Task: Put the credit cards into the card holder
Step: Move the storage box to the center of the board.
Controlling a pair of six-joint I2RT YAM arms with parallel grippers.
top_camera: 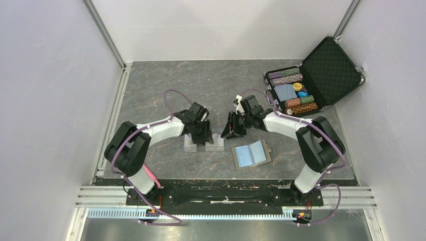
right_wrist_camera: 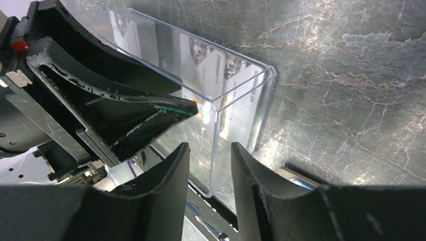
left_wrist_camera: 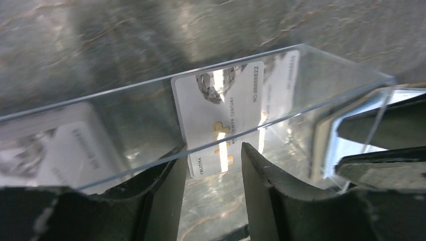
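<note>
A whitish credit card (left_wrist_camera: pixel 218 113) with gold marks lies inside a clear plastic case (left_wrist_camera: pixel 321 70). My left gripper (left_wrist_camera: pixel 213 153) is open, its jaws on either side of the card's near end at the case's near wall. A second whitish card shape (left_wrist_camera: pixel 65 150) shows blurred through the plastic; I cannot tell if it is a reflection. My right gripper (right_wrist_camera: pixel 210 148) is open, straddling a corner of the case (right_wrist_camera: pixel 216 125) without clamping it. From above, both grippers (top_camera: pixel 205 134) (top_camera: pixel 230 131) meet over the one long clear case (top_camera: pixel 215 144). The card holder (top_camera: pixel 252 154) lies open, blue pockets up, just right of it.
A black poker-chip case (top_camera: pixel 329 70) stands open at the back right with chips and a blue deck. The left gripper's fingers (right_wrist_camera: pixel 125 115) fill the left of the right wrist view. White walls enclose the dark table (top_camera: pixel 166 80).
</note>
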